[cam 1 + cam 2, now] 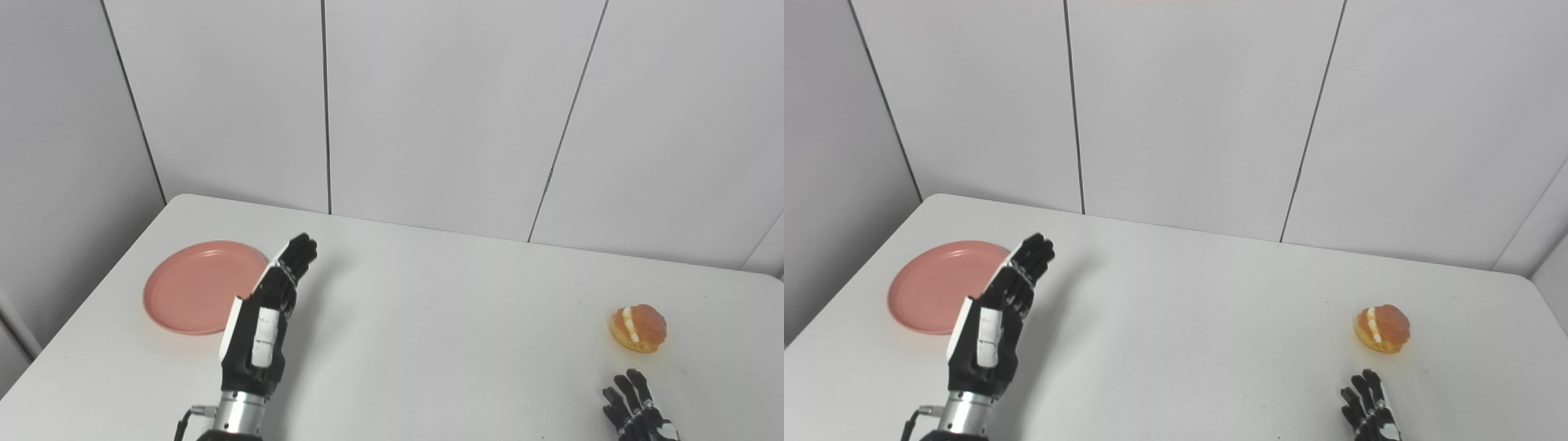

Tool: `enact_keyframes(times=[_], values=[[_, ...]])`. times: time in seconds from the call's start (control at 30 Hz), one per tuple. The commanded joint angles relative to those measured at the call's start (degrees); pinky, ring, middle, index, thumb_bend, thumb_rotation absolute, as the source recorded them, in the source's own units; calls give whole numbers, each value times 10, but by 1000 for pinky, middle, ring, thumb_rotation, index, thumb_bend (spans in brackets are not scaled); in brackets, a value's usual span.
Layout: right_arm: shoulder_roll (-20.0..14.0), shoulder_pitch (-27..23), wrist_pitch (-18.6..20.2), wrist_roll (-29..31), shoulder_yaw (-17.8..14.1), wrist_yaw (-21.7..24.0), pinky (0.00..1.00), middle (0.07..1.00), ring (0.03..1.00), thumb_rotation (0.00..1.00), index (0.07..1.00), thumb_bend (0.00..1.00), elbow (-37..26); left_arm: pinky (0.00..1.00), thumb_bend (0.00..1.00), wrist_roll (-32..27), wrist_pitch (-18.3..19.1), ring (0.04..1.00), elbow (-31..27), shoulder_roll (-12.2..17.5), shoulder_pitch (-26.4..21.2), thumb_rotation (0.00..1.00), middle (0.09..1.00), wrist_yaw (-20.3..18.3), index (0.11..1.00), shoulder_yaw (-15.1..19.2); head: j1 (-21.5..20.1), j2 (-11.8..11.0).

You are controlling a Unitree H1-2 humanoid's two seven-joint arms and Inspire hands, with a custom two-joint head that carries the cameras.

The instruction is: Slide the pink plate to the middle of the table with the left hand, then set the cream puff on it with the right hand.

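Nearest the camera, at the bottom edge, the right hand (637, 411) shows only in part: its fingers (621, 401) point up and stand a little apart, with nothing between them, though the palm is cut off by the frame. Just beyond those fingertips, near but not touching, sits the cream puff (638, 328) on the white table (441, 343), a browned bun split by a pale band of cream that faces left and toward the camera. It looks light, soft and easily crushed, so a judgement would be to close on the two baked halves from the sides and keep pressure off the cream seam. Further in on the other side, the left hand (263, 324) is raised edge-on, its fingers (299, 252) stretched out straight and close together, holding nothing. The pink plate (205, 286) lies flat on the table just to the left of those fingers; from here the hand overlaps the plate's right rim, and whether it touches cannot be told. The plate appears thin, stiff, light and smooth, likely to slide readily on this surface; its shallow raised rim on the far-left side seems the place to hook the fingertips and draw it toward the table's middle, which lies to the right of the fingers.
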Motion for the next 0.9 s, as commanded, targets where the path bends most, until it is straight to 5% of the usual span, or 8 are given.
enact_keyframes(times=[0.0,0.37,0.87], values=[[-2,16,13,-5,-3,-7,973,972,955,1000,986,851,10,1000,917,-8,-22,927,11,17,-14,904,907,3,814,17,-1,1],[-6,20,22,-7,0,-10,948,965,942,1000,982,866,3,898,935,16,-62,894,128,124,-139,927,894,13,845,75,3,0],[-7,25,29,-5,3,-10,941,961,937,1000,981,841,-5,898,987,35,-134,894,370,211,-210,926,882,49,855,125,5,4]])
